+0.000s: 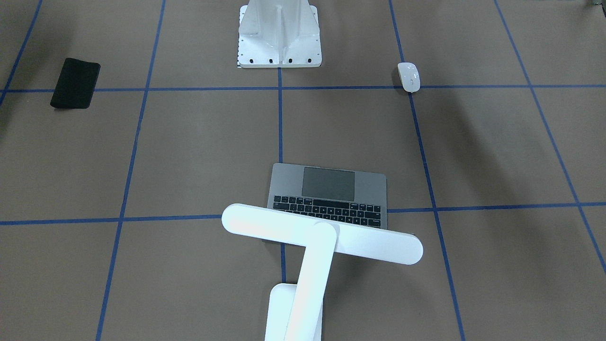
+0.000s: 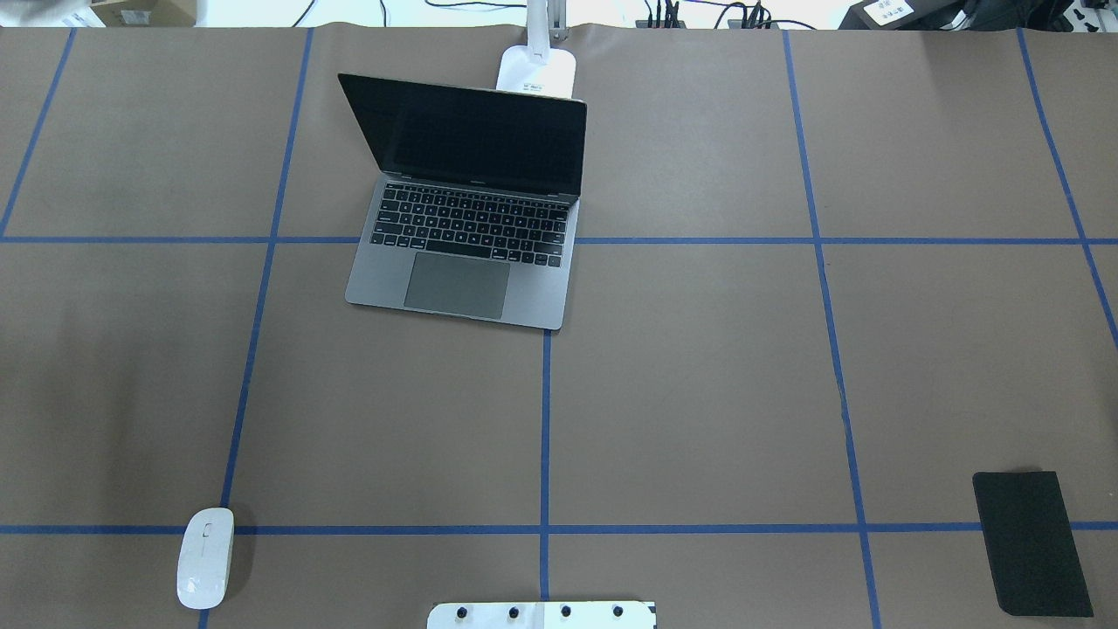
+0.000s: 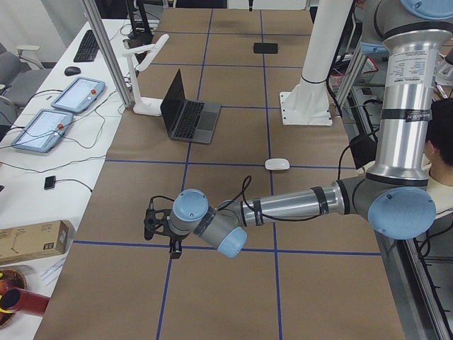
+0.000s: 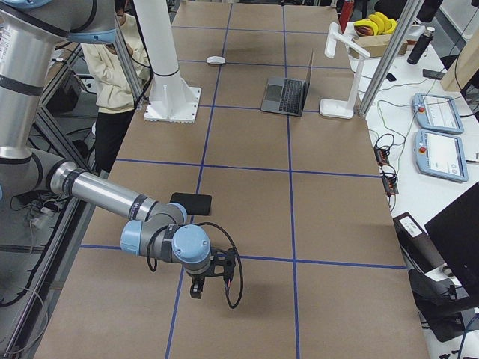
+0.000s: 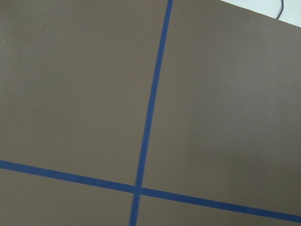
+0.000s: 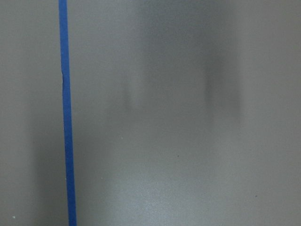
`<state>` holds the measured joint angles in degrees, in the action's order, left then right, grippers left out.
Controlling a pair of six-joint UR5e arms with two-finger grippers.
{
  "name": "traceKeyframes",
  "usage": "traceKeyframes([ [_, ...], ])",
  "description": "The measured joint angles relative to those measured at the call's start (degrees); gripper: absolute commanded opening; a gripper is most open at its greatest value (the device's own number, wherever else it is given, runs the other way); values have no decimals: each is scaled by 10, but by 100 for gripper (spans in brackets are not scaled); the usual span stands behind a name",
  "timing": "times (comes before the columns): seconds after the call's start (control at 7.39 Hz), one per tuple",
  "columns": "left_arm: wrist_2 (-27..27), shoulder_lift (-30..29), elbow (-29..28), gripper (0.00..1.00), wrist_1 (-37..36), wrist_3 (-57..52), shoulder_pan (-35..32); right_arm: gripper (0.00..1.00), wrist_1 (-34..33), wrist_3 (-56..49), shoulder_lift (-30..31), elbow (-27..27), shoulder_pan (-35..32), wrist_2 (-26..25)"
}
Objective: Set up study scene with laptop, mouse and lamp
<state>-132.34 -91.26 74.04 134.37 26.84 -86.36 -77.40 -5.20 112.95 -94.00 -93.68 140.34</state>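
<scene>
Two robot arms reach low over a brown surface (image 2: 699, 393) marked with blue tape lines. We see the left claw (image 3: 173, 248) and the right claw (image 4: 196, 290) only from the side cameras. Each hangs just above bare surface and holds nothing, and each stands wide open.

The laptop (image 2: 467, 218) sits open, well apart from both claws, at the far edge of the surface. The lamp (image 1: 322, 237) stands just behind the laptop's screen, with its bar head high above its base. The mouse (image 2: 206, 557) lies alone on the left claw's side, between that claw and the white pedestal (image 3: 308, 99), far from the laptop. A black mouse pad (image 2: 1031, 542) lies near the right claw.

We judge that the mouse is the piece left to place. To do it well, the left claw should come down squarely over the mouse and close across its narrow sides. Its gloss may let it slip, so the grip should be gentle and the carry low.

No container sits on the surface. A cardboard box (image 3: 32, 241) rests on a side desk, and we cannot see what is in it.
</scene>
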Motion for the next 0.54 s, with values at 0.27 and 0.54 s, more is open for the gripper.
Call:
traceKeyframes([
  [0.27,1,3,-9,100,-36,-98,-9,100,-1,-17,11,3,16,122],
  [0.54,-14,18,-7,100,-40,-130,-12,100,-4,-70,20,8,60,180],
])
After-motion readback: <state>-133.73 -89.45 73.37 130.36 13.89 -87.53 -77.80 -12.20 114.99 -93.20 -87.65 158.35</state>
